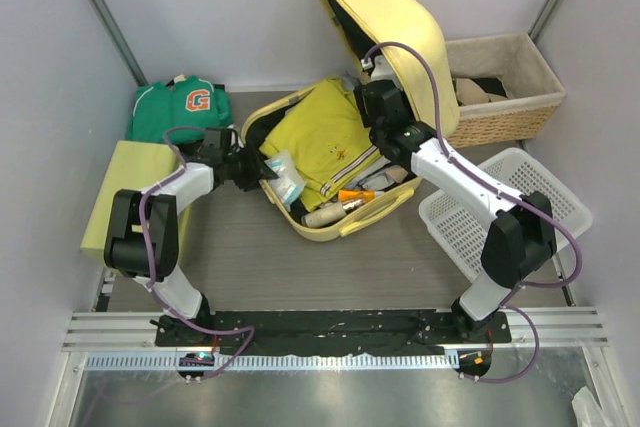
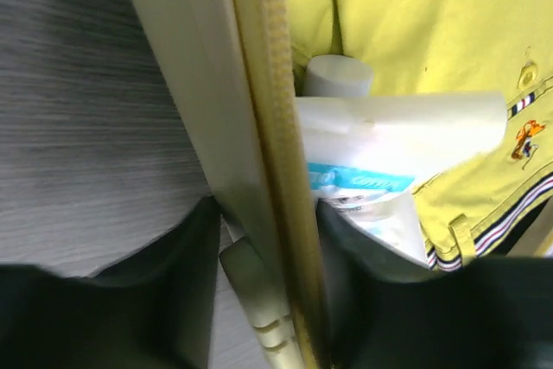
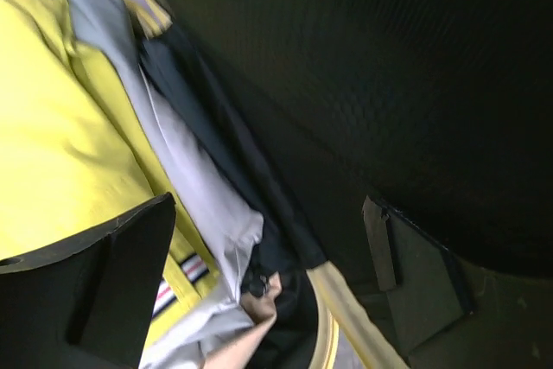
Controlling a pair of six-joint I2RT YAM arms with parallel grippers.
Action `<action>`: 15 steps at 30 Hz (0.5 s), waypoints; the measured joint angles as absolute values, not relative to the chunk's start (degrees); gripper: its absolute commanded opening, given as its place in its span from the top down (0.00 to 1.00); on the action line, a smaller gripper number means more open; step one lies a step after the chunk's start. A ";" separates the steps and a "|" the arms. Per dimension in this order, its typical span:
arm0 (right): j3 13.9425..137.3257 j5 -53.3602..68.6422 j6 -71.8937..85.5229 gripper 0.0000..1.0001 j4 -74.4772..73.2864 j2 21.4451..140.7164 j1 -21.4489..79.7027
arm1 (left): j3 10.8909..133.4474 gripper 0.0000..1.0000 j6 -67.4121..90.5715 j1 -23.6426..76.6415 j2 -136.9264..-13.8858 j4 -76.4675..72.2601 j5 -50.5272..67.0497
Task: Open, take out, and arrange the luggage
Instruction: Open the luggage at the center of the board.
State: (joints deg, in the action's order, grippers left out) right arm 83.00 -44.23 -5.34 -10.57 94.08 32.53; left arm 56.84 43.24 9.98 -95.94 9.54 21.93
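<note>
In the middle of the table the luggage sits with its lid tipped up toward the far edge, so I'd call the opening part basically done. The taking out, not so much. The yellow shirt lies across the top of the load, with a white packet, a cream bottle and an orange tube packed along the near side. A green jersey is lying out at the far left corner, but whether it came from the case I can't say.

My left hand straddles the case's left rim, one finger outside the shell and one inside by the zipper. Can't tell if it's actually pinching the rim or just bracketing it. My right hand is spread wide up by the hinge, against the black lining, holding nothing.

Nothing looks arranged yet. The white basket at the right edge looks empty, so I reckon most of the job is left.
</note>
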 measured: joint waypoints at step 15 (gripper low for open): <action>80.95 -42.98 0.51 0.01 -14.17 93.43 30.79 | 64.01 1.00 36.93 6.28 -97.49 24.43 13.93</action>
